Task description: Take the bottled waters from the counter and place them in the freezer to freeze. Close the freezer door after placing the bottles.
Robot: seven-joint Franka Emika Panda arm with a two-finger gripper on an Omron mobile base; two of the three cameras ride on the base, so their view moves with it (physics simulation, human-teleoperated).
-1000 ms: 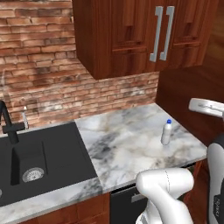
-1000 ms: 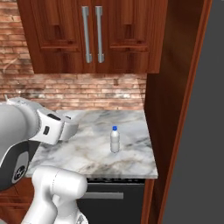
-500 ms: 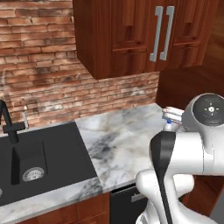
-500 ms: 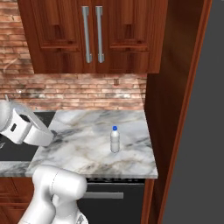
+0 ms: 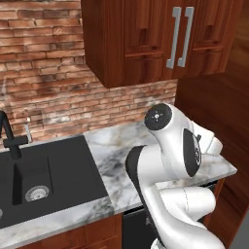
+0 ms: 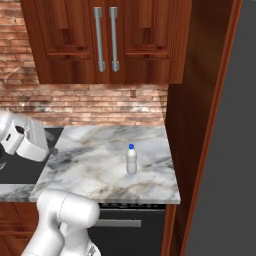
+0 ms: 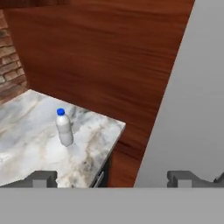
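One bottled water (image 6: 131,160), whitish with a blue cap, stands upright on the marble counter (image 6: 85,165) near its right end. In the hand view the bottle (image 7: 64,127) is ahead and to the left of my gripper (image 7: 113,179), well apart from it. The two fingertips (image 7: 43,178) stand wide apart with nothing between them, so the gripper is open. In the left base view my white arm (image 5: 170,151) rises in front of the counter (image 5: 109,146) and hides the bottle. The freezer and the freezer door are out of view.
A black sink (image 5: 44,175) with a dark faucet (image 5: 9,136) lies left of the marble. A tall reddish wood panel (image 6: 195,125) closes the counter's right end, with plain grey (image 6: 230,165) beyond it. Wood wall cabinets (image 6: 107,40) hang above, and a black dishwasher (image 6: 130,232) sits below.
My arm has swung up and leftward across the left base view and now covers the bottle there. The bottle has not moved, and the gripper has stayed open.
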